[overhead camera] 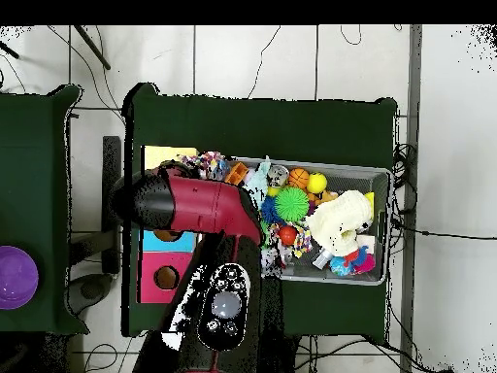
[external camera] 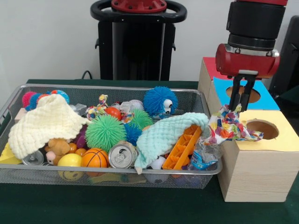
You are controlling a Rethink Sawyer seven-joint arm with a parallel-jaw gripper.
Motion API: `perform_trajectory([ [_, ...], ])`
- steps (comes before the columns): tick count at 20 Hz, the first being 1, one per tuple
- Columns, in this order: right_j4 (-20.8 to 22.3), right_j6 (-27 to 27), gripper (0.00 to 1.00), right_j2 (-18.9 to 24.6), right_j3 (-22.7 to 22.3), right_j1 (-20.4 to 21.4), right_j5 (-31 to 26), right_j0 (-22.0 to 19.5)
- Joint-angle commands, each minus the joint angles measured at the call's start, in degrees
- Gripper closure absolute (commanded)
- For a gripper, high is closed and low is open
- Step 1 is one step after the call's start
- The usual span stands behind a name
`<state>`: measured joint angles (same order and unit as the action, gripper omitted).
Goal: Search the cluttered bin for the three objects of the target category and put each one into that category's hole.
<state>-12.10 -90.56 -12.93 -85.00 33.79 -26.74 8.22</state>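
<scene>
Wire bin (external camera: 14, 100) on green worktop (external camera: 93, 205) crammed with toys, cream cloth (external camera: 46, 121) hiding some; gripper (external camera: 242, 100) jaws clamped on multicolour rag toy (external camera: 229, 128), lifted clear of bin, draped over yellow box (external camera: 280, 140) beside its hole (external camera: 262, 129), likely for drop-in.

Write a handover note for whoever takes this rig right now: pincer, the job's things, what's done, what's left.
Pincer: shut on the colourful rag, above the wooden boxes beside the bin.
Rag: hangs from the pincer and drapes over the edge of the yellow-topped box, beside its round hole, not in it.
Blue-topped box stands behind; its hole is partly hidden by the pincer.
Wire bin: full of clutter: balls, cloths, a can.
Done: one rag lifted out.
Left: drop it into a hole; whether anything is already inside cannot be seen.
</scene>
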Motion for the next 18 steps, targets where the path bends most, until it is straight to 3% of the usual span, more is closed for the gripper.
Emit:
perform_trajectory([
  [1, -0.83, -12.80, 1.00, 3.54, -6.22, -0.27, 1.84, 0.33],
  [12, -2.80, -19.98, 1.00, -3.41, -5.43, -0.03, -2.59, 8.41],
  [18, -3.44, -20.76, 1.00, -5.04, -3.25, -0.86, -3.46, 10.47],
])
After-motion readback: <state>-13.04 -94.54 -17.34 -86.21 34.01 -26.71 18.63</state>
